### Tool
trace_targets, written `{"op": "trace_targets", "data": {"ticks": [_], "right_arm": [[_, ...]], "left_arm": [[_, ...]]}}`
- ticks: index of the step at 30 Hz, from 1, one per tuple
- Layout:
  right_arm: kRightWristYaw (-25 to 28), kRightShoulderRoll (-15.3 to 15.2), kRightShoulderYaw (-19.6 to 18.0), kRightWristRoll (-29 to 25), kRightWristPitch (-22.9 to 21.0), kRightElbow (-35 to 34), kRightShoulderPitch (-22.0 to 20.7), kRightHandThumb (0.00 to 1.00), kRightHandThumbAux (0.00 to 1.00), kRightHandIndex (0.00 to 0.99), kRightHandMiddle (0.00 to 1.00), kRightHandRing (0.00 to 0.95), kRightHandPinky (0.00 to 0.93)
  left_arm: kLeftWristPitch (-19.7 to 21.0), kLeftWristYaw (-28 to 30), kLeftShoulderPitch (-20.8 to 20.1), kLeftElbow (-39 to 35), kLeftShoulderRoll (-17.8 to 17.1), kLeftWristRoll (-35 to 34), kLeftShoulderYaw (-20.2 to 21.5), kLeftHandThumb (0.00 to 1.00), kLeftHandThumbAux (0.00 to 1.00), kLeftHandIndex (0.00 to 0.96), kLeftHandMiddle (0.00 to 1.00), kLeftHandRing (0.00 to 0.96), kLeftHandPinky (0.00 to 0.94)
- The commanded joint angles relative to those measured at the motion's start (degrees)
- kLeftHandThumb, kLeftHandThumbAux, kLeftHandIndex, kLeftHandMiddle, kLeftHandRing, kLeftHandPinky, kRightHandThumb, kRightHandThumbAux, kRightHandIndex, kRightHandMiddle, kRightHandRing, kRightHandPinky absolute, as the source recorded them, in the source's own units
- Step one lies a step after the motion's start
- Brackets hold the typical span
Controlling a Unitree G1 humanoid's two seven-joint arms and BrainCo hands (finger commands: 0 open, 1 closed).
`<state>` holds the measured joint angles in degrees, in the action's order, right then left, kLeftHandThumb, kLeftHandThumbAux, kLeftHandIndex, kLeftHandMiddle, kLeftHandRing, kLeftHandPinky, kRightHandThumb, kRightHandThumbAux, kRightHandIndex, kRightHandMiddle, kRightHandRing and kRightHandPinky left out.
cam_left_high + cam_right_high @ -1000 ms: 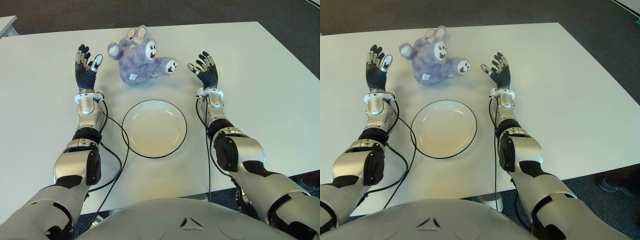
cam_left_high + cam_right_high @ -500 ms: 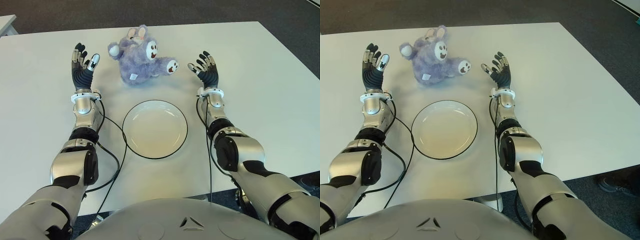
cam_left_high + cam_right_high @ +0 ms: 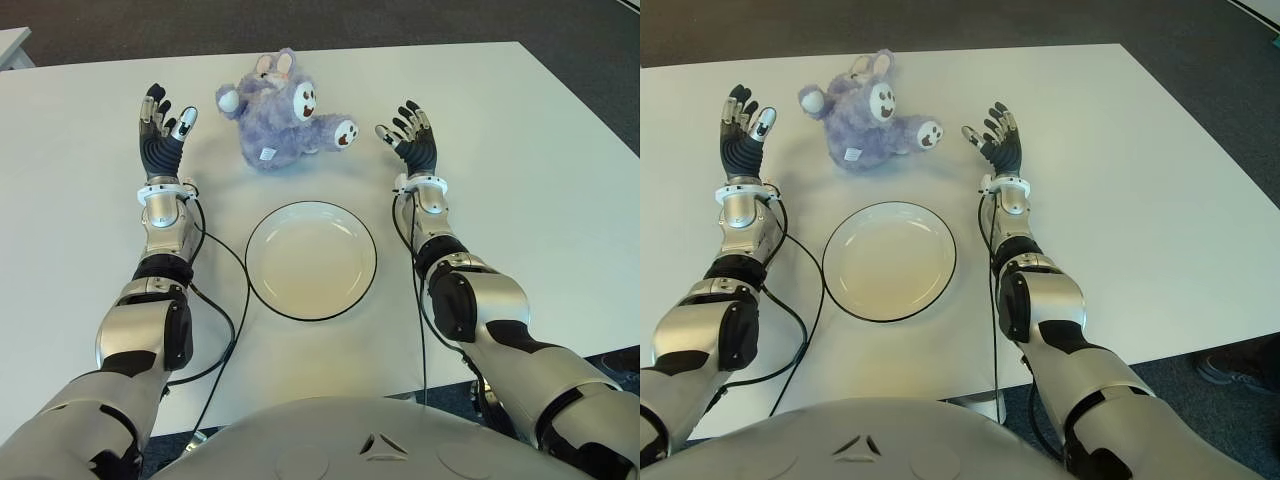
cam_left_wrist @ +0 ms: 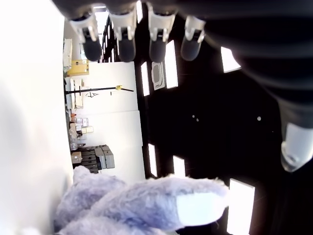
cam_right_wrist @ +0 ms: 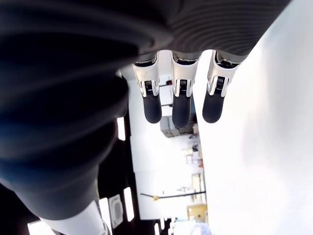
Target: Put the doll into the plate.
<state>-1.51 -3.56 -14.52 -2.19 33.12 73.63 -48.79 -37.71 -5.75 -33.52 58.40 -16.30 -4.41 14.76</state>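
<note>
Table (image 3: 560, 160): it is carrying everything, and I am taking the plate as my landmark on it.
Plate (image 3: 311, 260): it is sitting bare in front of my torso, between my two forearms, with nothing in it yet.
Doll (image 3: 280, 110): it is lying on the table beyond the plate's far rim, clear of it, and neither of my hands is touching it.
Change, left hand (image 3: 161, 128): over the last second I am drifting it outward and a little farther from the plate, so the gap between it and the doll's left side is widening; fingers are spread and holding nothing.
Change, right hand (image 3: 411, 135): it is keeping its place beyond the plate's far right edge, just beside the doll's outstretched foot, fingers spread and empty.
Meaning for the task: I judge I am opening my hands around the doll before closing in, so the grasp is not begun and the plate is still waiting.
Doll's look: it is a purple plush with a white face patch, white-tipped paws, two ears on the side away from the plate, and a small white tag on the side facing the plate.
Handling: it is looking soft and squashy, so I expect it to give under my fingers.
</note>
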Motion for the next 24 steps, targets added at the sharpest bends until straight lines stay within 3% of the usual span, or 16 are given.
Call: {"op": "trace_targets", "data": {"ticks": [1, 21, 24], "right_arm": [[-0.19, 0.68, 0.09, 0.16, -1.14, 1.33, 1.94, 0.190, 0.845, 0.097, 0.128, 0.128, 0.154], [0.08, 0.81, -0.08, -0.06, -0.98, 1.32, 1.81, 0.221, 0.852, 0.107, 0.139, 0.137, 0.160], [0.05, 0.81, -0.04, -0.03, -1.08, 1.32, 1.77, 0.214, 0.851, 0.106, 0.139, 0.137, 0.157]], "left_arm": [[1.33, -0.50, -0.47, -0.70, -0.88, 0.67, -0.11, 0.000, 0.495, 0.000, 0.072, 0.030, 0.000], [3.58, -1.04, -2.29, -2.19, -3.20, 3.77, -1.01, 0.000, 0.464, 0.000, 0.061, 0.043, 0.030], [3.91, -0.98, -2.57, -2.22, -3.37, 3.85, -1.04, 0.001, 0.467, 0.000, 0.059, 0.042, 0.001]]}}
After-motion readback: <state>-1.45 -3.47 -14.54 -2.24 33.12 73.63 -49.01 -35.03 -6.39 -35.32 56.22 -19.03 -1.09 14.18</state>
